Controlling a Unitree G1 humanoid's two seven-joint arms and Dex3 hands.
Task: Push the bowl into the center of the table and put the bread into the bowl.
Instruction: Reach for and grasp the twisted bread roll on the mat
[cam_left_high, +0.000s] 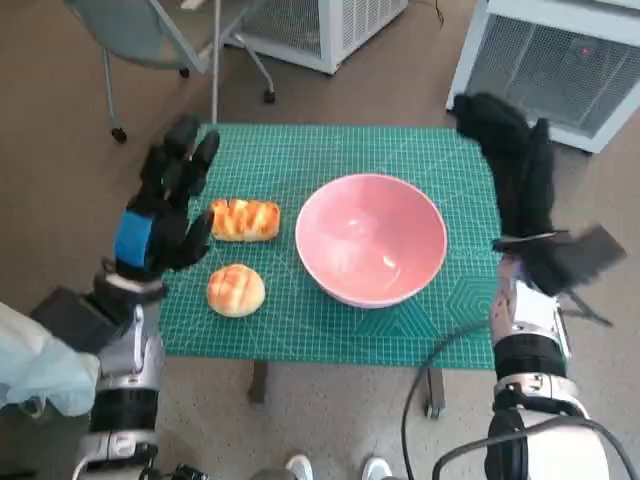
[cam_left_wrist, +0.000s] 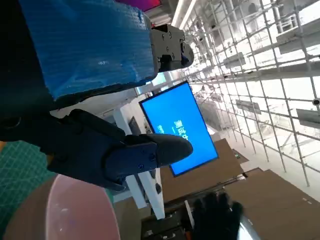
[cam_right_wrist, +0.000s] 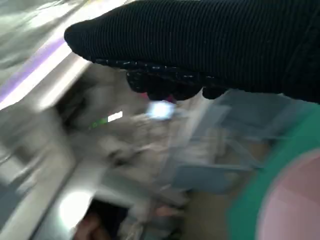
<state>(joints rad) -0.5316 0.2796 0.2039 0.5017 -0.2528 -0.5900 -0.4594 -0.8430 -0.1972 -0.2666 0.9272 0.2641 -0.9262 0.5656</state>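
Head view shows the pink bowl (cam_left_high: 371, 240) standing upright near the middle of the surface (cam_left_high: 300, 330), slightly toward its right edge, and holding nothing. Two pieces of bread lie apart from it toward the left edge: a long glazed loaf (cam_left_high: 245, 219) just beside the bowl's rim, and a round bun (cam_left_high: 236, 290) nearer the front edge. The left hand (cam_left_high: 165, 205) hangs over the left edge with its fingers spread and nothing in it, well above the loaf and not touching it. The right hand (cam_left_high: 510, 165) is raised off the right edge; it appears to hold nothing, though its fingers are too dark and blurred to read clearly. The bowl looks rigid and smooth, so it should slide on the green mat under a push low on its wall. The bread is probably light and soft; gripping its sides gently would avoid crushing it
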